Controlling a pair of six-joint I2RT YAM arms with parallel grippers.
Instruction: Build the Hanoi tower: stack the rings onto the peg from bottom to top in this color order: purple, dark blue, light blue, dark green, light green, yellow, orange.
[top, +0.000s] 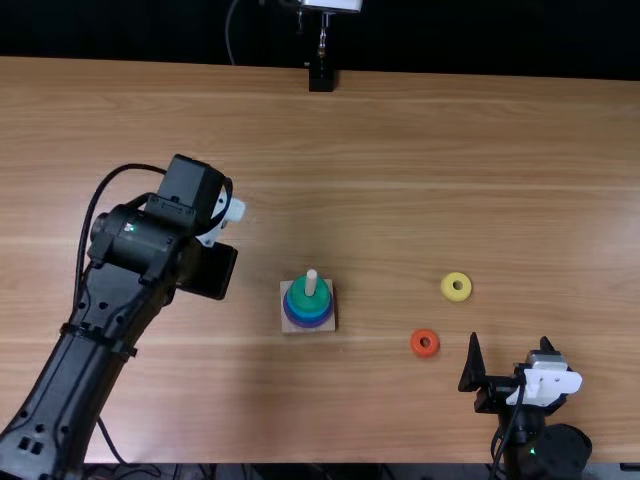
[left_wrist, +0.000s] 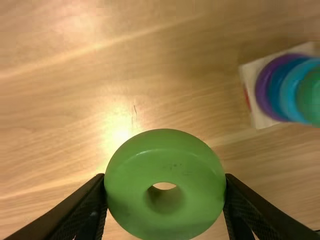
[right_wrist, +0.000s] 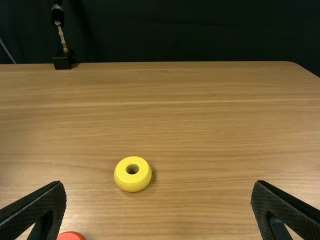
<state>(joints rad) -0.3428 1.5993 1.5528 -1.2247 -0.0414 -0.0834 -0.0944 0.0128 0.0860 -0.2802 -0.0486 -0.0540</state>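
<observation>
In the top view my left gripper (top: 208, 270) is left of the wooden base (top: 287, 326) with its peg (top: 311, 284). The left wrist view has my left gripper (left_wrist: 165, 186) shut on the light green ring (left_wrist: 165, 162), held above the table and apart from the tower. Purple (left_wrist: 263, 89), dark blue (left_wrist: 276, 86), light blue (left_wrist: 290, 89) and dark green (left_wrist: 311, 95) rings are stacked on the peg. My right gripper (top: 510, 354) stands open near the front right; in the right wrist view, this gripper (right_wrist: 159, 187) has nothing between its fingers. Yellow (top: 456, 287) and orange (top: 425, 343) rings lie right of the tower.
A black stand (top: 321, 78) is at the table's far edge. The wooden table (top: 400, 180) extends behind the tower and the loose rings. The left arm crosses the table's left part, with a cable looped beside it.
</observation>
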